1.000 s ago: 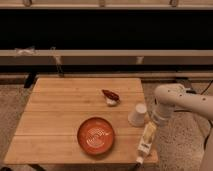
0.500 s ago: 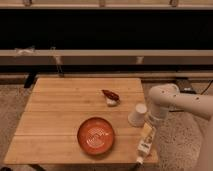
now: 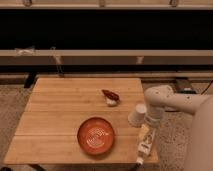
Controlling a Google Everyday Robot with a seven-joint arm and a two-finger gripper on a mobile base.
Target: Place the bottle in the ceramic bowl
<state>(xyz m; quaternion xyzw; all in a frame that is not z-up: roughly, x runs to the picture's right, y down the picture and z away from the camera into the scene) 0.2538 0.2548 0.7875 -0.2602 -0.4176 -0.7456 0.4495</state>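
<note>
The bottle [image 3: 145, 142], slim and white with pale yellow, lies on the wooden table [image 3: 60, 115] near its front right corner, with its cap pointing toward the front edge. The ceramic bowl [image 3: 96, 135], orange-red with pale swirl lines, sits left of the bottle at the front middle of the table and holds nothing. My gripper [image 3: 149, 124] hangs from the white arm on the right. It is directly over the far end of the bottle, low and close to it. Whether it touches the bottle is hidden.
A short white cup [image 3: 137, 115] stands just left of the gripper, between it and the bowl's far side. A small dark-red-and-white object [image 3: 110, 97] lies near the table's middle. A dark shelf and rails run behind the table.
The arm has shifted slightly left toward the cup and the bottle's far end. The bottle, bowl and cup have not moved.
</note>
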